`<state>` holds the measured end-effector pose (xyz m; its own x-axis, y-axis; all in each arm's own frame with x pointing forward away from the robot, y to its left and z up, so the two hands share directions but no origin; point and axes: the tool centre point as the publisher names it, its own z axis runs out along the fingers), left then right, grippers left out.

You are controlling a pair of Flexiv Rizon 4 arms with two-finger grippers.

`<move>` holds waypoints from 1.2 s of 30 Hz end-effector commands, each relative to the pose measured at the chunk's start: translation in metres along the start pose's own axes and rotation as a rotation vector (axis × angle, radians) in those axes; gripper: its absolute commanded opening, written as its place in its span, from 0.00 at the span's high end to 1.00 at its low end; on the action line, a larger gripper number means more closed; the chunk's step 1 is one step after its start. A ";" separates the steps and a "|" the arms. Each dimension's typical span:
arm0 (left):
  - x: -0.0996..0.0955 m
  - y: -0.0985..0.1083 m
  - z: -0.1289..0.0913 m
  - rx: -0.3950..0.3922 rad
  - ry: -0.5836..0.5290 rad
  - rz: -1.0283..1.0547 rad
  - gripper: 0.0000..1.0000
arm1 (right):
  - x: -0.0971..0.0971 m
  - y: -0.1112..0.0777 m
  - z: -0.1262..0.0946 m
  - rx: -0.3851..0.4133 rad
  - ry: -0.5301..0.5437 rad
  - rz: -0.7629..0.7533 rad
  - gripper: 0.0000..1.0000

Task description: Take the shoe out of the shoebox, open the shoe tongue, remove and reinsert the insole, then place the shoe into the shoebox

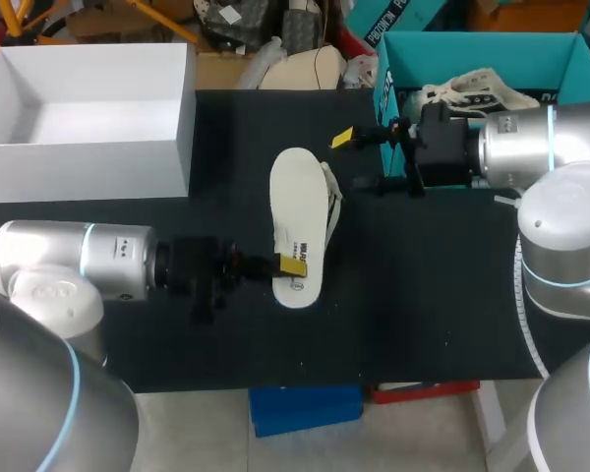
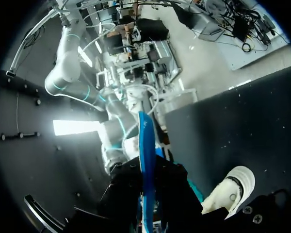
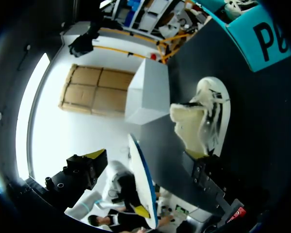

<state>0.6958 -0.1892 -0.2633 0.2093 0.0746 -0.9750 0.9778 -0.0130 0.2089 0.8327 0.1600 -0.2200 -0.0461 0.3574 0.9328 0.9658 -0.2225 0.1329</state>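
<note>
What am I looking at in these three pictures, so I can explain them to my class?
These show a two-armed robot at a black table. One picture looks down from above; the other two come from cameras on its wrists. The left gripper has its jaws shut on the heel end of a white insole, held over the shoe. The right gripper hangs open and empty. A white box and a teal shoebox stand at the table's far side.

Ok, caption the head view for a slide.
White shoe on the black table, left gripper at one end, right gripper open by the other.
</note>
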 end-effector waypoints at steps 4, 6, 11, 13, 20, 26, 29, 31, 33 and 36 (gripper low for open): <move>-0.004 0.008 0.009 -0.011 -0.059 -0.110 1.00 | 0.000 -0.001 0.001 -0.004 0.001 0.000 0.00; -0.006 0.010 0.011 0.003 -0.061 -0.111 1.00 | 0.000 -0.001 0.001 -0.004 0.001 0.000 0.00; -0.005 0.018 0.011 0.023 -0.051 -0.125 1.00 | 0.000 -0.001 0.001 -0.004 0.001 0.000 0.00; -0.005 0.023 0.009 0.018 -0.049 -0.121 1.00 | 0.000 -0.001 0.001 -0.004 0.001 0.000 0.00; -0.004 0.039 0.001 0.019 -0.048 -0.098 1.00 | 0.000 -0.001 0.001 -0.004 0.001 0.000 0.00; -0.004 0.046 -0.002 0.015 -0.063 -0.086 1.00 | 0.000 -0.001 0.001 -0.004 0.001 0.000 0.00; -0.004 0.046 -0.002 0.015 -0.063 -0.086 1.00 | -0.003 -0.002 0.003 0.015 0.033 0.001 0.00; -0.004 0.046 -0.002 0.015 -0.063 -0.086 1.00 | -0.007 -0.003 0.007 0.051 0.072 -0.014 0.00; -0.004 0.046 -0.002 0.015 -0.063 -0.086 1.00 | -0.013 -0.006 0.012 0.091 0.105 -0.025 0.00; -0.004 0.046 -0.002 0.015 -0.063 -0.086 1.00 | -0.019 -0.010 0.020 0.098 0.179 -0.031 0.00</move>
<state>0.7402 -0.1876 -0.2489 0.1221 0.0113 -0.9925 0.9922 -0.0258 0.1217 0.8226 0.1694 -0.2311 -0.0907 0.2820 0.9551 0.9833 -0.1268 0.1308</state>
